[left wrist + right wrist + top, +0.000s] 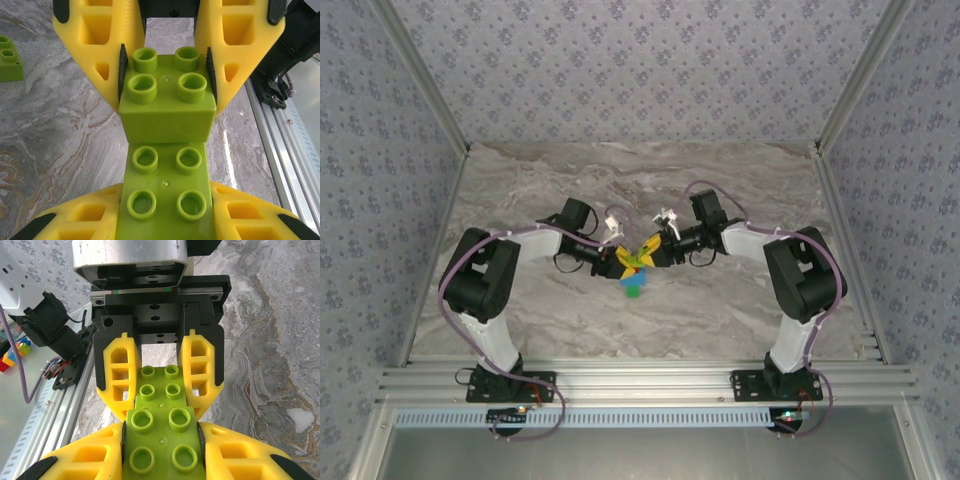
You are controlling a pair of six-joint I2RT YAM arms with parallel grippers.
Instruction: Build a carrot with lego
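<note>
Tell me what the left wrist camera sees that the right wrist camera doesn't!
Left wrist, not right wrist: a loose green brick lying on the marble table. Right wrist, not left wrist: a little pile of colourful bricks past the metal rail. Both: the left pincer pinching the left lime brick, and the right pincer pinching the right lime brick, held close together.
</note>
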